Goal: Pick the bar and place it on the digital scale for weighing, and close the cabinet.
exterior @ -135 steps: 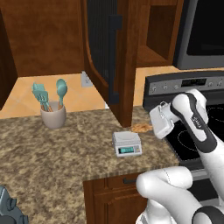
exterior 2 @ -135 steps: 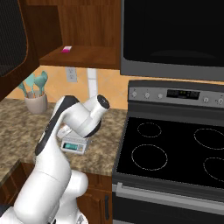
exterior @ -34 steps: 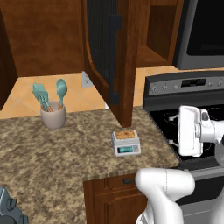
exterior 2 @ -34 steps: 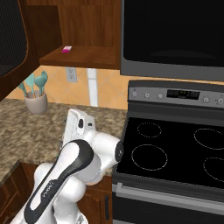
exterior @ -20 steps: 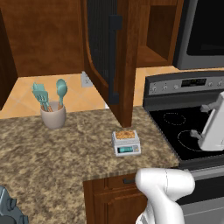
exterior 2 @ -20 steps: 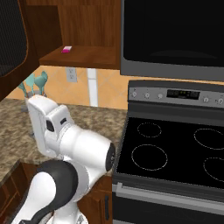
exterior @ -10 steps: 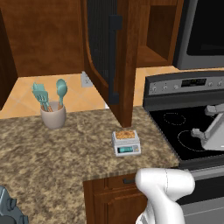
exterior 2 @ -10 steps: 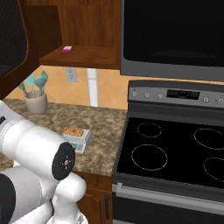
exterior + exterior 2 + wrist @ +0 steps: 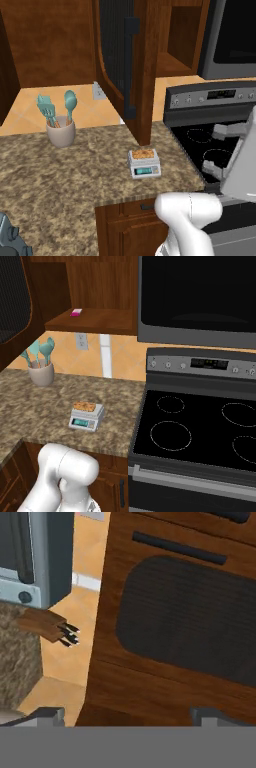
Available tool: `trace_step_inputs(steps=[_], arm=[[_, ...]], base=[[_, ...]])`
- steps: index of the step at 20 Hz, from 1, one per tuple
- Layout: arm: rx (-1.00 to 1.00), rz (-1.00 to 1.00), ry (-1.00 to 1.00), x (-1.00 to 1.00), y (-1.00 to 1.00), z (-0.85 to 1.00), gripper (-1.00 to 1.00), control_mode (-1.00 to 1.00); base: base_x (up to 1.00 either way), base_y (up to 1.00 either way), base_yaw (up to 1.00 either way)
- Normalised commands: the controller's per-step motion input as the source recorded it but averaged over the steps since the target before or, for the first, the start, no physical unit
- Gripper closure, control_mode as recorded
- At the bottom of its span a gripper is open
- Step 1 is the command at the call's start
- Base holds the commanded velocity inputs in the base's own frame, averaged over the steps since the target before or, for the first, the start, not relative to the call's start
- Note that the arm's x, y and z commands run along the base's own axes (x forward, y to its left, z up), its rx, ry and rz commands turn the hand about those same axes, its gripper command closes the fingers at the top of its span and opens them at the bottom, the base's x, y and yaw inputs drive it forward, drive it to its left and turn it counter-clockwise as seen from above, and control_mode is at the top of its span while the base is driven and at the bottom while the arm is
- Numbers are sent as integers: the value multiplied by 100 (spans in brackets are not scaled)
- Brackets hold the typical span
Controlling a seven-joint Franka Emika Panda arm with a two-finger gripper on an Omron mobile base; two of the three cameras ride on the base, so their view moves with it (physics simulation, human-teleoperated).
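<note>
So the cabinet (image 9: 131,65) door stood swung out over the counter (image 9: 65,175), its edge hanging just behind the digital scale (image 9: 144,163), which blocked any straight reach in from the back. The bar (image 9: 143,153) lay on top of the scale. Granite to the left of the scale lay open, all the way to the utensil crock (image 9: 60,131) near the wall. The stovetop (image 9: 200,431) on the right was flat and bare. In the hand view another, closed cabinet's ribbed panel (image 9: 190,619) stood ahead, wall tile showing past its edge.
</note>
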Motion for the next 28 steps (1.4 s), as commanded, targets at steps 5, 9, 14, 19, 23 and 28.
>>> trace_step_inputs(steps=[5, 9, 14, 19, 23, 28], arm=[[21, -48, -1, -23, 94, -40, -100, -100], [39, -38, -9, 10, 39, -71, -100, -100], [27, -10, 0, 41, 3, -36, -100, -100], [0, 0, 0, 84, 10, -18, -100, -100], [0, -6, -1, 61, 15, -15, -100, -100], [0, -13, -10, 56, 3, -11, -100, -100]], base=[[0, 0, 0], [0, 0, 0], [0, 0, 0], [0, 0, 0], [0, 0, 0], [0, 0, 0]])
